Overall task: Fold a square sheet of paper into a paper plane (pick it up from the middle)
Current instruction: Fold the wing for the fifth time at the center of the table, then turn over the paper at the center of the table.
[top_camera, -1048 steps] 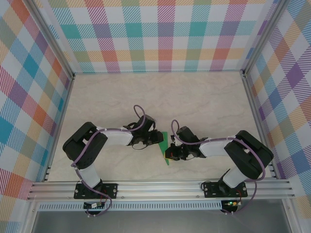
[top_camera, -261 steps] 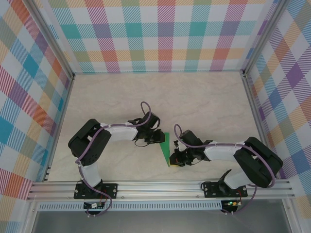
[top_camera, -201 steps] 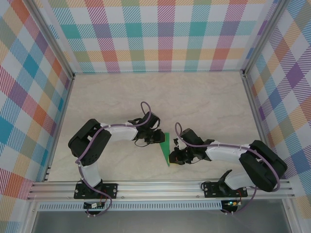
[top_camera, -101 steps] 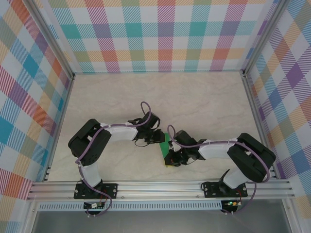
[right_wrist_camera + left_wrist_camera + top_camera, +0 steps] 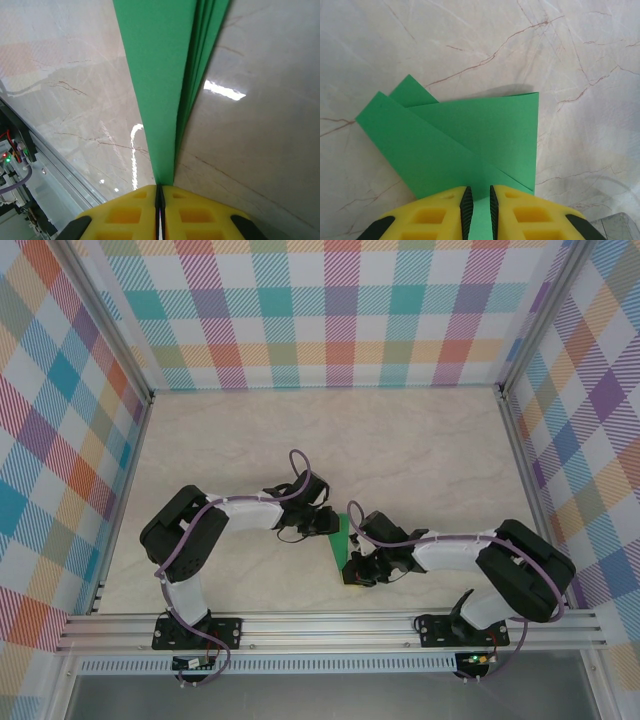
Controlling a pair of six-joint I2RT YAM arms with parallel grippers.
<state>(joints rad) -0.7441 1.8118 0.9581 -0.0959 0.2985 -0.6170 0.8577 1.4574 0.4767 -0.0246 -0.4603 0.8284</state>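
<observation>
Left claw [image 5: 323, 524]: nearly closed, the yellow fingers [image 5: 442, 212] parted by a clear gap, with the green paper [image 5: 341, 543] lying below them. From the left wrist, the paper [image 5: 485, 135] spreads away from the claw [image 5: 477, 192] as a folded shape of overlapping layers. One diagonal flap crosses from the upper left and a second corner shows behind it. A thin shadow runs along the paper's far edge on the marble-patterned table [image 5: 570, 60].

Right claw [image 5: 352, 570]: nearly closed, its fingers [image 5: 200, 212] close together with only a thin gap. It grips the narrow end of the same paper [image 5: 160, 75]. From this wrist the sheet shows its broad face. Several stacked layers show along its right side, and the shape widens away from the fingers.

Position: from above, the paper sits between the two claws near the front middle of the table [image 5: 400, 440]. The left claw is at its far end, the right at its near end. Whether the paper rests on the surface or is lifted cannot be told.
</observation>
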